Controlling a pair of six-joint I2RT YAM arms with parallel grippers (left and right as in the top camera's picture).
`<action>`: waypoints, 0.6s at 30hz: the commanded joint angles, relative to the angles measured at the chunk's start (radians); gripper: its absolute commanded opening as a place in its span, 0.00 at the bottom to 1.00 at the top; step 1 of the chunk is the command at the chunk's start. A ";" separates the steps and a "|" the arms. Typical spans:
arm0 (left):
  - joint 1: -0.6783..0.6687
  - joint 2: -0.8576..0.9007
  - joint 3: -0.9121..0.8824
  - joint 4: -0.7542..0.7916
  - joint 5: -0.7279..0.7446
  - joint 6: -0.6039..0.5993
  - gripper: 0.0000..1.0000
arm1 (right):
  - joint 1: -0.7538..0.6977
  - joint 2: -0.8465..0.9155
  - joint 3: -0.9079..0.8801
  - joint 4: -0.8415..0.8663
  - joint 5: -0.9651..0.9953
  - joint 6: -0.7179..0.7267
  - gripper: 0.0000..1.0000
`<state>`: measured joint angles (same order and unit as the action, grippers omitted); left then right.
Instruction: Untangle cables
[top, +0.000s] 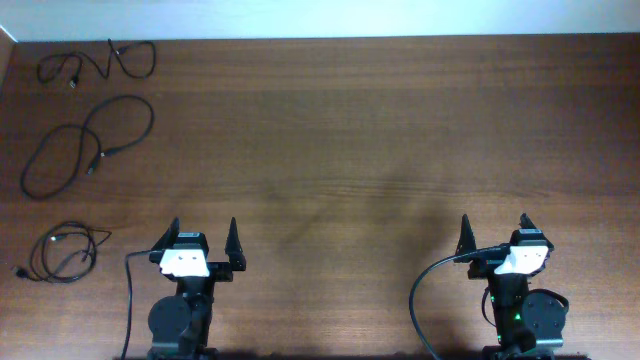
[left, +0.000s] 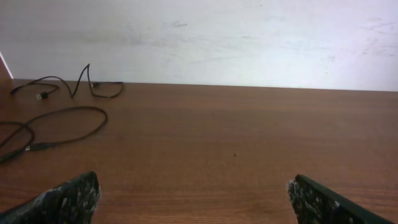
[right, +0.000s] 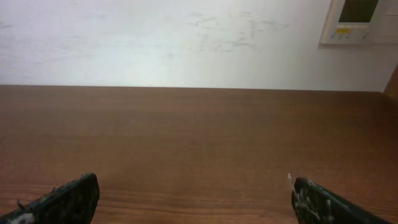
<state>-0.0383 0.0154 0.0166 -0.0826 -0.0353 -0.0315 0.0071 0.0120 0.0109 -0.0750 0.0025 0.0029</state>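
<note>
Three thin black cables lie apart along the table's left side. One cable (top: 98, 62) stretches across the far left corner, also in the left wrist view (left: 74, 87). A second cable (top: 85, 145) forms a big loose loop below it (left: 59, 124). The third cable (top: 62, 252) is coiled small near the front left edge. My left gripper (top: 203, 232) stands open just right of that coil, holding nothing (left: 193, 196). At the front right, my right gripper (top: 495, 225) is open too and empty (right: 194, 196), far from all the cables.
Brown wooden table (top: 350, 150) with a white wall behind its far edge (left: 249, 37). A white wall panel (right: 360, 22) hangs at the upper right in the right wrist view. Thicker black arm leads (top: 425, 300) run off both arm bases at the front.
</note>
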 joint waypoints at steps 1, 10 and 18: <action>0.006 -0.011 -0.008 -0.001 -0.014 -0.001 0.99 | -0.001 -0.008 -0.005 -0.007 0.006 0.001 0.98; 0.001 -0.011 -0.008 -0.004 0.013 0.079 0.99 | -0.001 -0.008 -0.005 -0.007 0.006 0.001 0.98; 0.001 -0.011 -0.008 -0.005 0.013 0.108 0.99 | -0.001 -0.008 -0.005 -0.007 0.006 0.000 0.98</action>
<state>-0.0372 0.0154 0.0166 -0.0856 -0.0338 0.0483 0.0071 0.0120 0.0109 -0.0750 0.0025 0.0029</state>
